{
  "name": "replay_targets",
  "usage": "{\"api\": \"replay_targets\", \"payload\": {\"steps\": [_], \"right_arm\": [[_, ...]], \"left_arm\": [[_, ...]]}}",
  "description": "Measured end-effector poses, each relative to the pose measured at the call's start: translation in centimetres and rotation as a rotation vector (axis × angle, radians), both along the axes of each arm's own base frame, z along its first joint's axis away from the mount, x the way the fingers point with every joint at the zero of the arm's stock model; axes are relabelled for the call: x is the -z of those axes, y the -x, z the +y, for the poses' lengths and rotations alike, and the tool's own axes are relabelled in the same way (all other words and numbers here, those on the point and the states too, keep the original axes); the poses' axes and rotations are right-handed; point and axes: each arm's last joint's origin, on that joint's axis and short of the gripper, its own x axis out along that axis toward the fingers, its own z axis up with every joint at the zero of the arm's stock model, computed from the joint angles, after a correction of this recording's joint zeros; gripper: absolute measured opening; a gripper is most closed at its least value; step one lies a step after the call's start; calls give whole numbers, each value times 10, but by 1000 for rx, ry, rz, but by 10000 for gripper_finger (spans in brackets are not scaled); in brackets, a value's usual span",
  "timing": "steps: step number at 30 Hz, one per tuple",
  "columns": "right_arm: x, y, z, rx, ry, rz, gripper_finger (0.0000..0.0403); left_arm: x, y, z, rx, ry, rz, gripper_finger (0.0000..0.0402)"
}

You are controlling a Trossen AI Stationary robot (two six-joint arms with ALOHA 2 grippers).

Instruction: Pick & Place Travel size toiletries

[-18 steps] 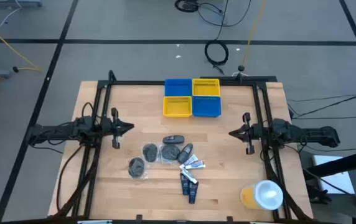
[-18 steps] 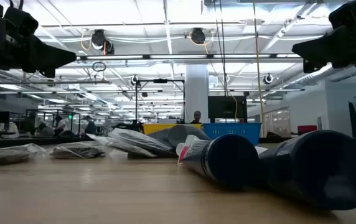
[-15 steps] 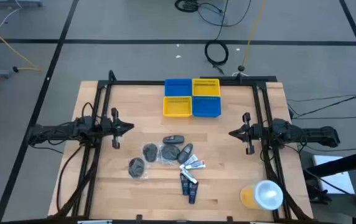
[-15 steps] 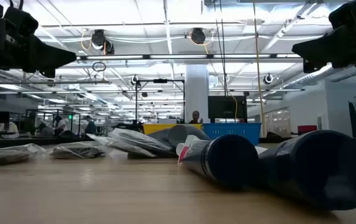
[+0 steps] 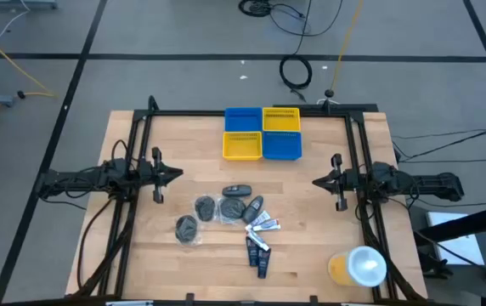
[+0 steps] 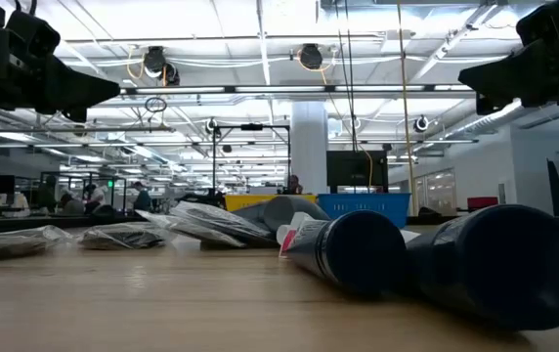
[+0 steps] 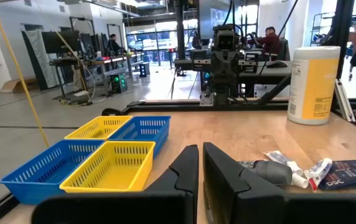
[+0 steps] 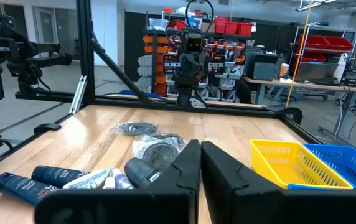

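Note:
The travel size toiletries lie in a loose cluster on the table's near middle: three dark grey wrapped discs, two dark oval pieces, white mini tubes and two dark blue tubes. All lie flat on the wood. My left gripper hovers shut to the cluster's left and farther back. My right gripper hovers shut to its right. The low view shows the blue tubes up close and both grippers high above the table.
Four square bins stand at the far middle: blue, yellow, yellow, blue. A big yellow cup with a white lid stands at the near right corner. Bare wood lies between the cluster and the bins.

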Motion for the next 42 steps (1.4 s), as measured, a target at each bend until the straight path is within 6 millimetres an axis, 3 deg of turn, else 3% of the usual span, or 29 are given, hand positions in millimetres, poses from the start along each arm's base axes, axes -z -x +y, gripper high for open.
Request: {"api": "replay_targets", "payload": {"steps": [22,26,33,42], "right_arm": [[-1,0,0,2,22,-9,4],[-11,1,0,10,92,-122,4],[-29,4,0,-9,-50,-299,4],[-8,-38,0,-2,-98,-61,4]], "left_arm": [[0,0,0,0,0,0,26],[0,0,0,0,0,0,26],[0,0,0,0,0,-2,26],[-1,0,0,-1,0,-18,26]]}}
